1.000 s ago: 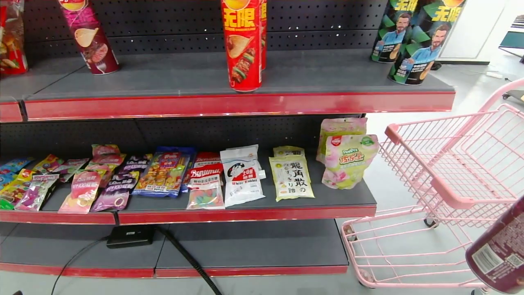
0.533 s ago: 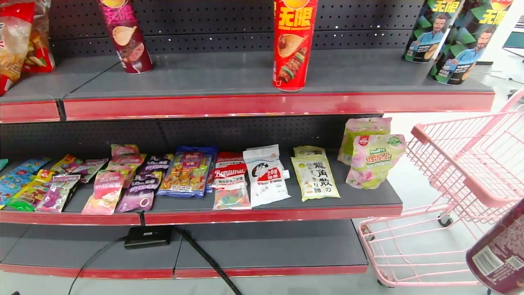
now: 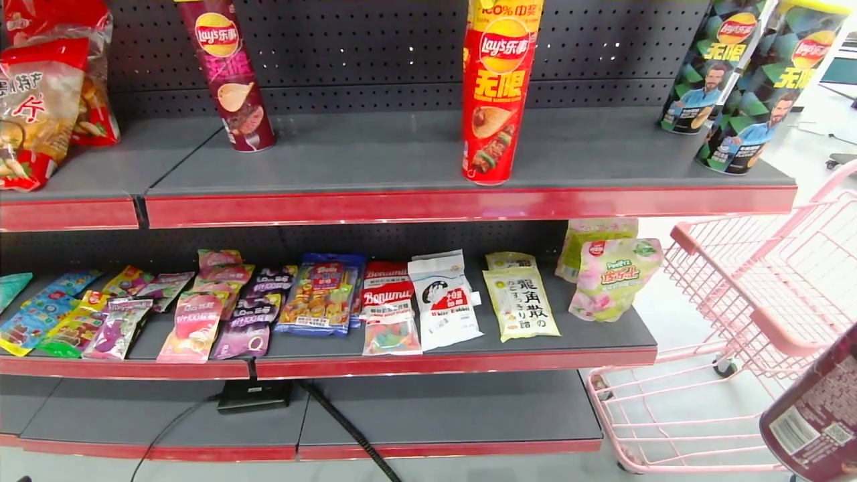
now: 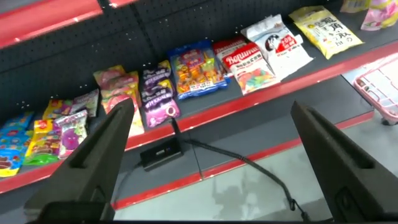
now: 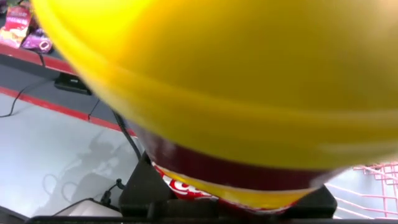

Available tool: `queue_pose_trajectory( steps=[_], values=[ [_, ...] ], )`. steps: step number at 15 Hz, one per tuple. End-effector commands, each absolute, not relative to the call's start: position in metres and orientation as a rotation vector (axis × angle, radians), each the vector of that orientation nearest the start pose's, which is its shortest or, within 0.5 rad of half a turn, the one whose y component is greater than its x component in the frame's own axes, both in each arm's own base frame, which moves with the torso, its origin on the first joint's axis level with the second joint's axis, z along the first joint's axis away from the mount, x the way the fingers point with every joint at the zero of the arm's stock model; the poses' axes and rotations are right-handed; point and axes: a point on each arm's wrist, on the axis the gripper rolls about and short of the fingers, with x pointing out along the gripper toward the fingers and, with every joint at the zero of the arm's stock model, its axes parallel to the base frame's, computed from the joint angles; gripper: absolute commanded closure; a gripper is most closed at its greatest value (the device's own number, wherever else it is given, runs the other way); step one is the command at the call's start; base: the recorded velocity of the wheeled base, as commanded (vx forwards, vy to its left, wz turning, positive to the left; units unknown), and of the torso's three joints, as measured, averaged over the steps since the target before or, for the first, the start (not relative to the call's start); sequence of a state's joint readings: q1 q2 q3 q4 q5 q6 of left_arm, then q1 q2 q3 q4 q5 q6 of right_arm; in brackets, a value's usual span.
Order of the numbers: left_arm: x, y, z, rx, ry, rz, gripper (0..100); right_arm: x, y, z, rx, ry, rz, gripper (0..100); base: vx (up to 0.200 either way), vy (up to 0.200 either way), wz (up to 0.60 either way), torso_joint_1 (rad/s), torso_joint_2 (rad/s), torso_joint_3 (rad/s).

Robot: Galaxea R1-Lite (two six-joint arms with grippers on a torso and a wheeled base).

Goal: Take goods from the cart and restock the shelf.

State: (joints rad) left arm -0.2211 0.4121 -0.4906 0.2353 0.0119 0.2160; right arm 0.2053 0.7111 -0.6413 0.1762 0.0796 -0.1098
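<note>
Two green-and-black chip cans (image 3: 703,73) are stood close together at the right end of the shelf's top board (image 3: 375,147). A red can (image 3: 495,94) is stood upright near the front edge toward the middle. A maroon can (image 3: 231,73) is stood farther left, nearer the pegboard back. Red snack bags (image 3: 40,100) are propped at the far left of that board.

On the middle board (image 3: 602,338) flat packets are laid in a row: a white pouch (image 3: 445,304), a yellow packet (image 3: 521,301) just beside it, red-labelled packets (image 3: 387,294), a blue packet (image 3: 321,294), and purple and pink sachets (image 3: 221,314) farther left. Two pale pink-green pouches (image 3: 612,274) are leaned at the right end. A black box (image 3: 254,395) with a cable (image 3: 348,428) is seen on the bottom board. The pink wire cart (image 3: 756,321) is parked just beside the shelf's right end.

A held can (image 3: 813,415), dark maroon, is carried tilted at the lower right of the head view, in front of the cart and well apart from the shelf. In the right wrist view its yellow lid (image 5: 217,74) is seen close against the camera, and its body is clamped between the fingers of the right gripper (image 5: 235,180).

The left gripper (image 4: 211,109) is spread wide with nothing between its fingers. It is hung low in front of the shelf, with the middle board's packets and the black box seen beyond it.
</note>
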Motion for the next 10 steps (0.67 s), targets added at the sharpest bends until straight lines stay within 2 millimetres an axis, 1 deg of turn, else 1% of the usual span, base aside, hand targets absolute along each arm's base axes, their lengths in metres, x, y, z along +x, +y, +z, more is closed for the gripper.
queue_pose_trajectory(
  steps=[1, 5, 8, 9, 10],
  values=[
    [-0.0060, 0.0016, 0.1932, 0.233, 0.128, -0.222, 0, 0.0506, 0.0124, 0.2338, -0.125, 0.233, 0.297, 100, 0.000, 0.000, 0.00, 0.159, -0.51, -0.369],
    [-0.0063, 0.0017, 0.1932, 0.232, 0.126, -0.225, 0, 0.0506, 0.0124, 0.2342, -0.125, 0.231, 0.297, 100, 0.000, 0.000, 0.00, 0.175, -0.55, -0.370],
    [-0.0066, 0.0018, 0.1932, 0.232, 0.125, -0.224, 0, 0.0507, 0.0124, 0.2340, -0.125, 0.231, 0.297, 100, 0.000, 0.200, 0.00, 0.201, -0.59, -0.385],
    [-0.0066, 0.0018, 0.1932, 0.232, 0.125, -0.224, 0, 0.0503, 0.0123, 0.2340, -0.125, 0.230, 0.297, 100, 0.000, 0.200, 0.00, 0.198, -0.52, -0.310],
    [-0.0066, 0.0017, 0.1932, 0.232, 0.125, -0.224, 0, 0.0503, 0.0123, 0.2340, -0.125, 0.230, 0.297, 100, 0.000, 0.200, 0.00, 0.124, -0.27, -0.168]
  ],
)
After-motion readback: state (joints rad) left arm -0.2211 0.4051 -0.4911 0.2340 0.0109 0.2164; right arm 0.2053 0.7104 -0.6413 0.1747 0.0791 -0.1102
